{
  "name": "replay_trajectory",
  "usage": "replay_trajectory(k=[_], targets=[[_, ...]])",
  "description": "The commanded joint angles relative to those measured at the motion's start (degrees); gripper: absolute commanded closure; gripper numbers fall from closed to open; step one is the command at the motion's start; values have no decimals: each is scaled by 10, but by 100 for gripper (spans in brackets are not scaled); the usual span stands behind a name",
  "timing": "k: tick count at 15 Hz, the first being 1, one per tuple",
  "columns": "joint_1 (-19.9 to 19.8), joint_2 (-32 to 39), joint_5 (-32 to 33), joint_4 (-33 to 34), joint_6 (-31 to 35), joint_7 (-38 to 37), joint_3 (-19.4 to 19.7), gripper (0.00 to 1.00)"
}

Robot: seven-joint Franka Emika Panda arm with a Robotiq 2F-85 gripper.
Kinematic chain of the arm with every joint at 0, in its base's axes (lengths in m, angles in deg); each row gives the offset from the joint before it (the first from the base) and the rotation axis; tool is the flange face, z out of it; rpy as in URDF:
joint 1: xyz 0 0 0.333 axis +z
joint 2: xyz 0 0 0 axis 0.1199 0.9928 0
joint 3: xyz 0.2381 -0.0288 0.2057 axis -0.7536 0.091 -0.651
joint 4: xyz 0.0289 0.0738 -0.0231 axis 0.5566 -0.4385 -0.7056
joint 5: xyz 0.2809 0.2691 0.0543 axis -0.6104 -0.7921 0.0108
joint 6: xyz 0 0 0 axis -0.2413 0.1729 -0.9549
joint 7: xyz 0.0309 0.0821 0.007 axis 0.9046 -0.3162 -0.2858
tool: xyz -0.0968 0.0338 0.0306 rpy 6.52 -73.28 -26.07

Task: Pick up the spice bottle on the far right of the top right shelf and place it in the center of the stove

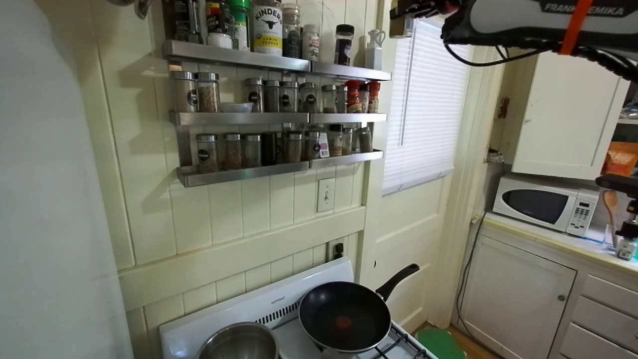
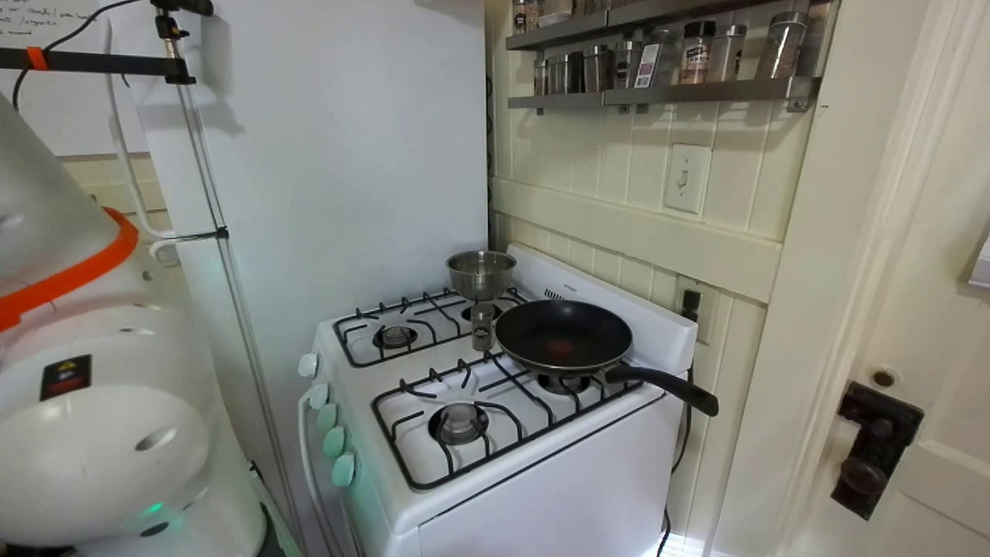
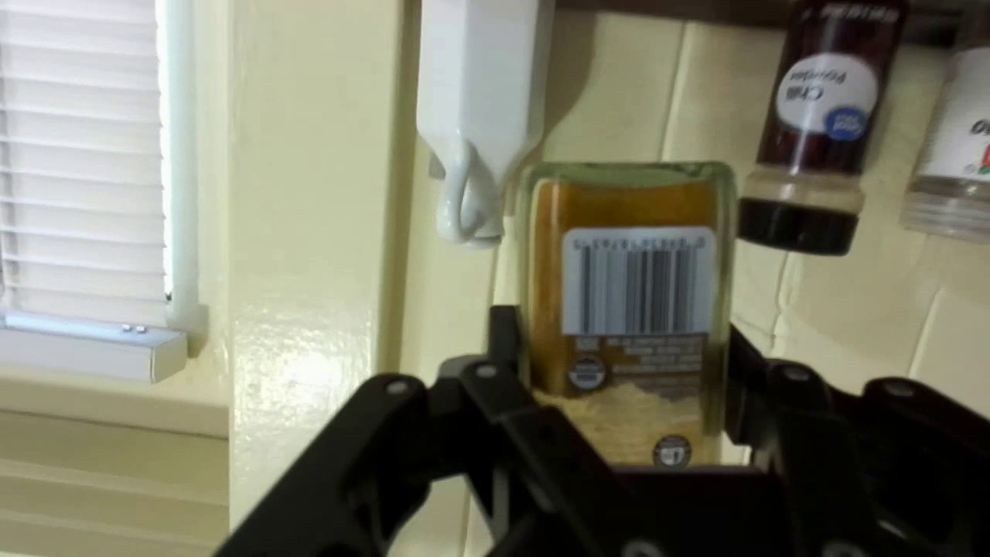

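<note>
The spice bottle [image 3: 626, 294] is a flat-sided glass jar with brownish contents and a barcode label, close up in the wrist view, which stands upside down. My gripper [image 3: 623, 348] has one finger against each side of it and is shut on it. In an exterior view, the bottle [image 1: 400, 27] hangs at the top, right of the shelf's end, in front of the window. The top right shelf [image 1: 349, 71] is grey metal. The white stove [image 2: 441, 367] stands below, its back panel [image 1: 214, 319] against the wall. The gripper is out of view in the exterior view that shows the whole stove top.
A black frying pan [image 2: 564, 340] and a steel bowl [image 2: 481, 275] sit on the rear burners. A small jar [image 2: 482, 329] stands mid-stove beside the pan. A white cruet [image 3: 479, 93] and a chili powder jar [image 3: 827, 116] stand on the shelf behind the held bottle.
</note>
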Motion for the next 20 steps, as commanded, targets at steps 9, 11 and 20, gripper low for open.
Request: replay_trajectory(k=[9, 11, 20], targets=[[156, -238, -212, -300, -187, 130, 80, 67], [177, -241, -227, -340, -201, 145, 75, 67], [222, -223, -211, -473, -181, 253, 69, 42]])
